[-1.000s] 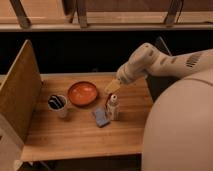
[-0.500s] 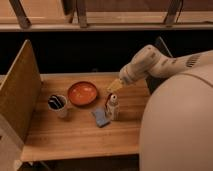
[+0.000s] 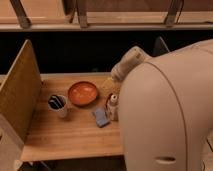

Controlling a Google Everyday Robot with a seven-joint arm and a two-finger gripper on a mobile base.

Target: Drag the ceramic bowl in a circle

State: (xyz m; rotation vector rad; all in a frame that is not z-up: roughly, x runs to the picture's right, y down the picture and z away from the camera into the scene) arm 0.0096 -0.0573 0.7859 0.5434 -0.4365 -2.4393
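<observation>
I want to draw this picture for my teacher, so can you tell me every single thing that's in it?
table: one, light wood, middle of the picture
ceramic bowl: one, orange-red, middle of the table
cup: one, white with dark striped stuff inside, left of the bowl
bottle: one, small and white, standing to the right of the bowl and nearer the front
pad: one, blue-grey, lying flat just left of the bottle
panel: one, tan, upright along the table's left edge
bars: three showing, dark, slanted, across the top behind the table
robot body: one, off-white, big, front right
arm: one, off-white, reaching from the right over the table
gripper: one, pale, open, just right of the bowl, holding nothing
</observation>
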